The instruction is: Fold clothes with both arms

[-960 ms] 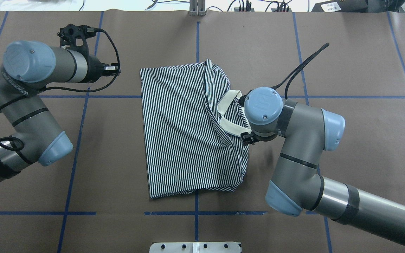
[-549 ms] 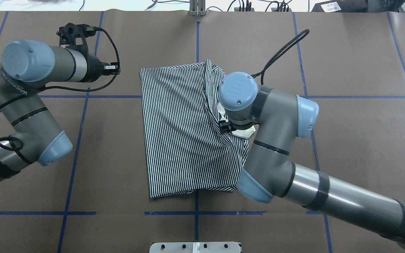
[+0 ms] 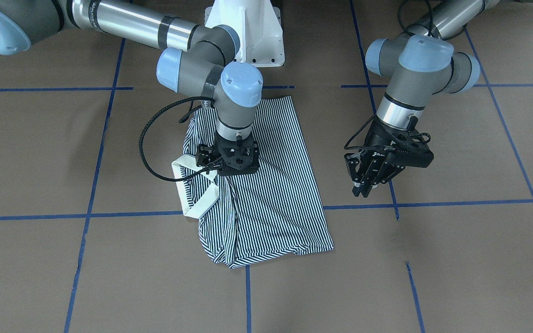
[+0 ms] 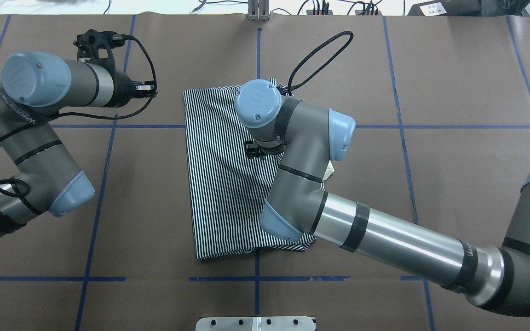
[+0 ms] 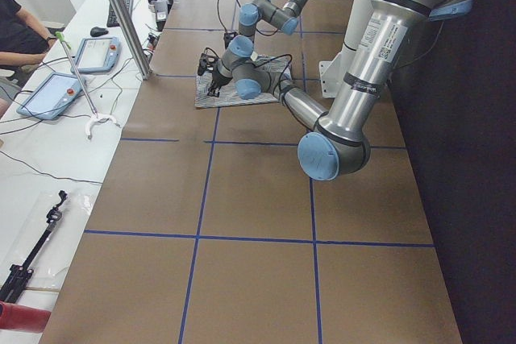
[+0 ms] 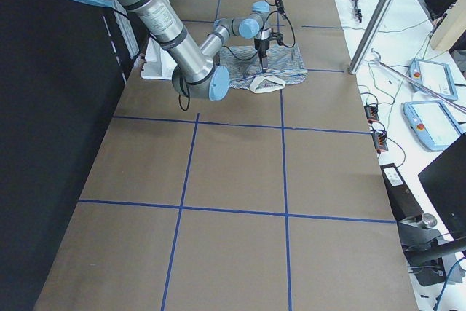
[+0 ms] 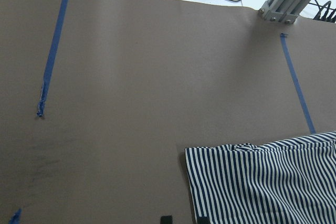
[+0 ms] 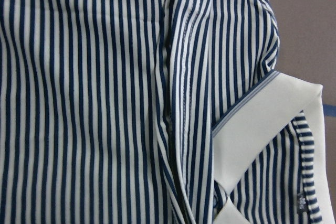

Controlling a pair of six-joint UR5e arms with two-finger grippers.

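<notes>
Polo shirt (image 3: pixel 271 185): fine navy-white stripes, cream collar (image 3: pixel 197 203). Table (image 3: pixel 433 259): brown, blue tape lines.

The left arm (image 4: pixel 25 133) carries lettering along its grey forearm, too small to read surely. The right arm (image 4: pixel 469 257) bears similar lettering near its elbow, and its blue joint cap (image 4: pixel 259 103) shows a "UR" logo.

Probably a lab: taped table (image 4: pixel 476 92), teach pendants (image 6: pixel 435 78).
</notes>
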